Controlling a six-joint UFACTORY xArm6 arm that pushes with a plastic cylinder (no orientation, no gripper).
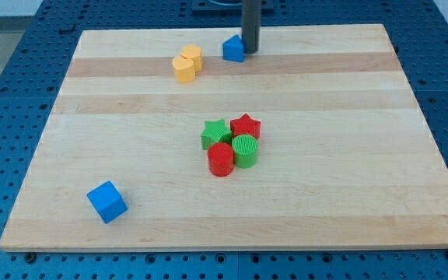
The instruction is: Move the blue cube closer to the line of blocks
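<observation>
A blue cube (106, 201) lies at the view's bottom left of the wooden board (325, 187). A second, smaller blue block (233, 48) sits near the view's top edge. My tip (250, 51) stands just right of that blue block, touching or nearly touching it. Two yellow blocks (187, 64) lie side by side left of it, forming a short row with it along the top. The blue cube is far from my tip.
A tight cluster sits at the board's middle: a green star (216, 133), a red star (246, 125), a red cylinder (220, 159) and a green cylinder (245, 150). A blue perforated table surrounds the board.
</observation>
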